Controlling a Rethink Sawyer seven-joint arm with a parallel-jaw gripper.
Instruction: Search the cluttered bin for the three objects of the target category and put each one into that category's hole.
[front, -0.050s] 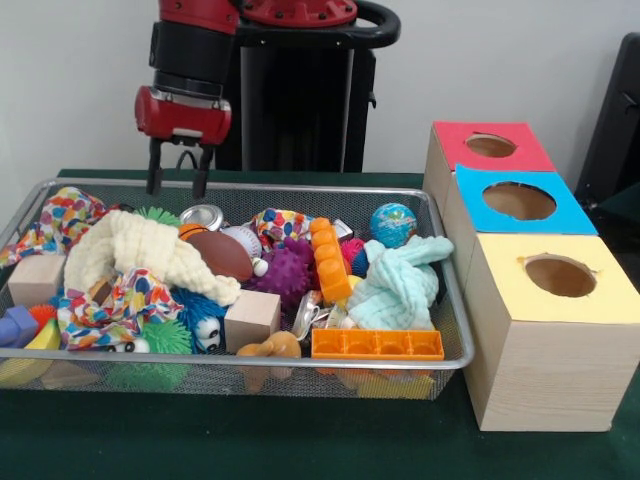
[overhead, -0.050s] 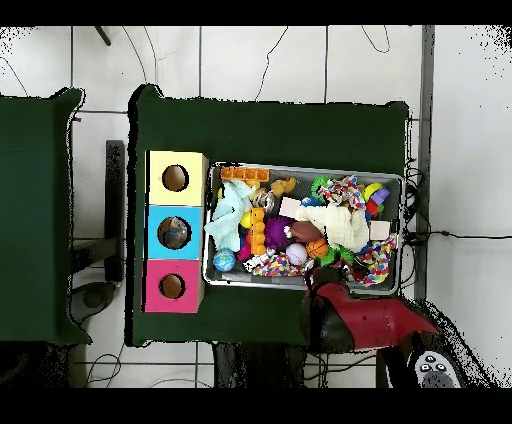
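Hovering above the far rim of the silver wire-mesh bin (front, -0.050s: 430, 215), the red and black gripper (front, -0.050s: 179, 183) hangs empty, fingers fully parted. Beside the bin stand 3 wooden boxes with holes: red-topped (front, -0.050s: 490, 146), blue-topped (front, -0.050s: 520, 201), yellow-topped (front, -0.050s: 558, 275).

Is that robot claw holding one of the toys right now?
No. In the front view the gripper hangs above the far rim of the wire bin, its two fingers apart with nothing between them.

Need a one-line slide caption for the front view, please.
Sawyer gripper, open, hovers above the wire bin's back rim, beside the three holed boxes.
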